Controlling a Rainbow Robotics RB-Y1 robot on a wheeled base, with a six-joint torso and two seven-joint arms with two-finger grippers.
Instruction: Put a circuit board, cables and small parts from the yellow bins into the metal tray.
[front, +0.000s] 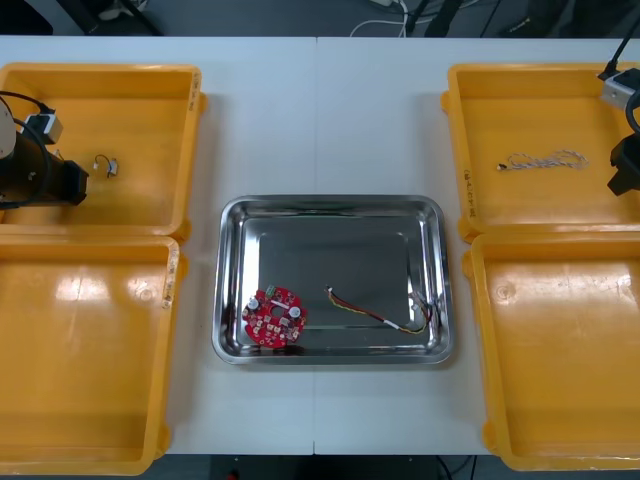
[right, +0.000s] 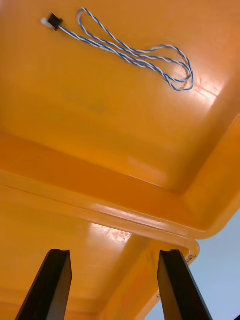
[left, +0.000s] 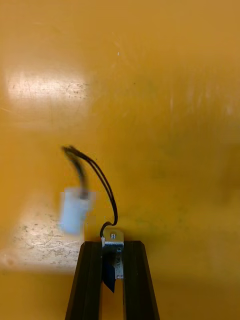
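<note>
Right up at the lens, the left gripper (left: 112, 246) has its fingers pinched almost together on the small metal end of the black cable (left: 97, 177). The cable loops away from the fingertips to a white plug (left: 74, 210) above the bin floor. From above, the left arm (front: 35, 175) reaches in from the table's left edge over the far left yellow bin (front: 100, 75), with another small part on a black cable just beside its tip.

Over on the other side, the right gripper (right: 112, 256) is spread wide with nothing in it, above the rim where the far right bin (front: 530, 70) meets the near right bin (front: 560, 242). A twisted blue and white cable (right: 135, 52) lies on the far bin's floor.

In the metal tray (front: 330, 202), a red circuit board (front: 274, 317) sits at the near left, and a red and yellow cable (front: 385, 312) lies to its right.
</note>
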